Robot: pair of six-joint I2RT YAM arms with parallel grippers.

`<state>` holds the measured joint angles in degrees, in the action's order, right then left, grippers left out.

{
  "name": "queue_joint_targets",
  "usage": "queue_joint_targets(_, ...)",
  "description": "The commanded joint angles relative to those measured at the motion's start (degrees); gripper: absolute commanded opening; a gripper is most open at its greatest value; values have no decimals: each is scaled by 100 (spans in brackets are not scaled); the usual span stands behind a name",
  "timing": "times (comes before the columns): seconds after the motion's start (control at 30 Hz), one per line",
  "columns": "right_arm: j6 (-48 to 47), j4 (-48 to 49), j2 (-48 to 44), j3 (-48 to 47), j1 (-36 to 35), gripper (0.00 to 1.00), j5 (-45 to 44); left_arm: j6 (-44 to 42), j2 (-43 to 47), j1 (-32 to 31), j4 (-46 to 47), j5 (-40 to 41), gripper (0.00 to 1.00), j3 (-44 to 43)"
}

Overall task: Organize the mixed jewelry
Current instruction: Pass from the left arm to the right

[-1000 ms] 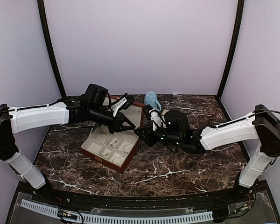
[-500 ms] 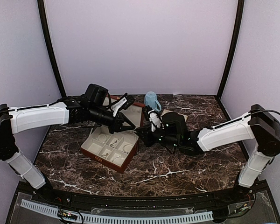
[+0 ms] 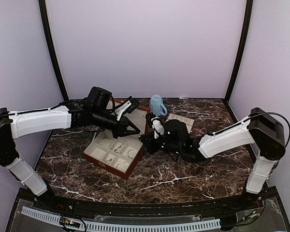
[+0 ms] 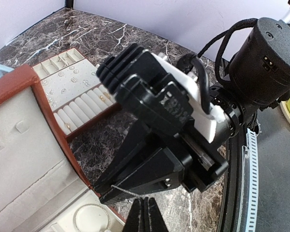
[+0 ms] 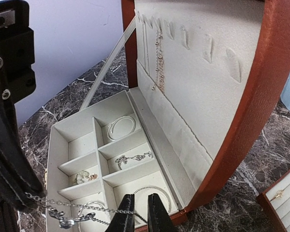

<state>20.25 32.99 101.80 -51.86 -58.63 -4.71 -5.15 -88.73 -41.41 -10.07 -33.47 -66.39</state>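
I had two arms on the dark, white-veined marble table (image 3: 174, 179), with one box, one mug and one tray between them.

The left gripper (image 3: 133, 130) came in from the left over the box. In its wrist view its two black fingers (image 4: 149, 218) were pressed flat together and nipped one end of a single thin silver chain (image 5: 77, 205).

The reddish-brown box (image 3: 111, 168) stood open with its lid upright. The lining was matte cream felt, and the base was split into small square cells by thin walls. Two slim necklaces (image 5: 159, 53) hung down the lid under a row of little felt flaps. In the cells I counted three bracelet hoops (image 5: 120, 119), one linked bracelet (image 5: 133, 157) and one small cluster of mixed pieces (image 5: 83, 178), part silver and part gold-toned. I could not count the cluster.

The chain ran taut by the box's right edge, and a small clasp dangled from it. Its other end met the right gripper (image 5: 135, 212), whose two fingertips had closed to a narrow slit and pinched the chain. From the left wrist camera those wedge-shaped jaws tapered to one point where the chain began.

Further right and back stood one pale blue mug (image 3: 157, 104). Beside it lay one cream slotted tray (image 4: 75, 94) of padded rolls, with tiny studs (image 4: 63, 90) dotted along the rows. They were too small to count.
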Motion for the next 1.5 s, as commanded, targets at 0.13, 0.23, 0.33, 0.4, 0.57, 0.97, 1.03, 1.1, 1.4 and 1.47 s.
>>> queue_joint_targets(0.13,128,445,258,-121,-57,10,-232,53,455,-22,11,60,0,-30)
queue_joint_targets(0.23,165,479,329,-106,-53,9,-216,49,541,-18,45,127,0,16)
queue_joint_targets(0.33,203,530,394,-110,-52,8,-206,69,587,-21,68,153,0,50)
queue_joint_targets(0.4,222,545,449,-116,-52,8,-221,76,619,-17,66,178,0,68)
queue_joint_targets(0.57,286,591,525,-106,-34,7,-230,63,749,-17,91,309,0,112)
queue_joint_targets(0.97,159,-125,-393,53,9,0,-582,-11,882,24,247,917,0,698)
queue_joint_targets(1.03,79,-488,-593,-67,16,0,-633,-53,850,26,384,1011,0,857)
queue_joint_targets(1.1,1,-854,-767,-190,19,0,-746,-57,810,37,572,1195,0,1011)
queue_joint_targets(1.4,-278,-2064,-872,-1036,31,0,-1075,270,631,59,2052,1320,0,1483)
queue_joint_targets(1.47,-312,-2225,-864,-1220,39,0,-1129,296,624,59,2209,1421,3,1574)
